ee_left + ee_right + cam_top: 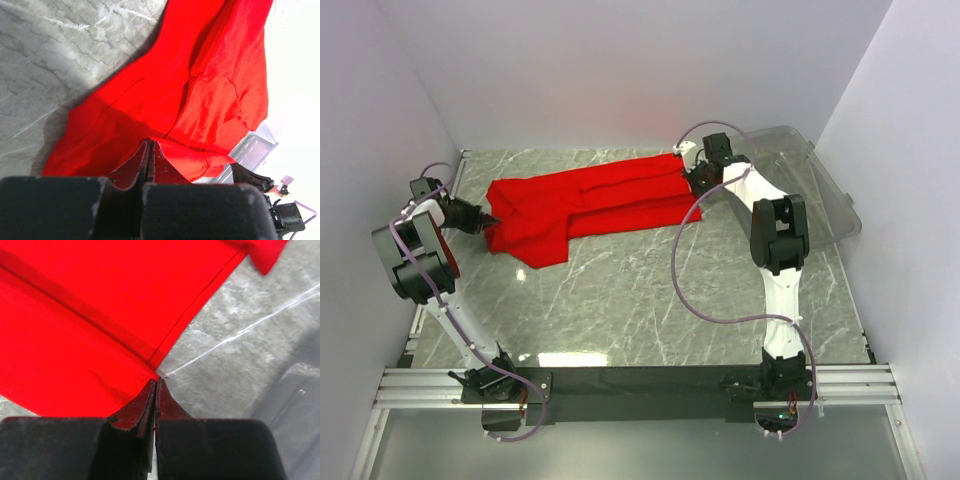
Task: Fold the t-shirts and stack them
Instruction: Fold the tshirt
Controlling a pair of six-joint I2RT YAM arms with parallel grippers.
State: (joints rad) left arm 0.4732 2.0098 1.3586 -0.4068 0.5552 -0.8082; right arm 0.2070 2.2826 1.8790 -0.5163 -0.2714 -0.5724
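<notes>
A plain bright red soft cloth t-shirt with short sleeves lies on the far half of the grey marble-patterned tabletop. It is spread in a long band from left to right and partly folded over itself along its length, with several wrinkles. Its left end is wider and reaches a little nearer to the arm bases.

The left claw is at the left end of the t-shirt. In the left wrist view its two black fingers are pressed together, and a fold of the red cloth is pinched between the tips.

The right claw is at the right end of the t-shirt. In the right wrist view its fingers are also pressed together, and they pinch the corner of the cloth, where the stitched hem meets the tabletop.

A clear plastic bin with rounded corners stands at the far right of the tabletop, just beside the right arm. The t-shirt is outside this bin.
</notes>
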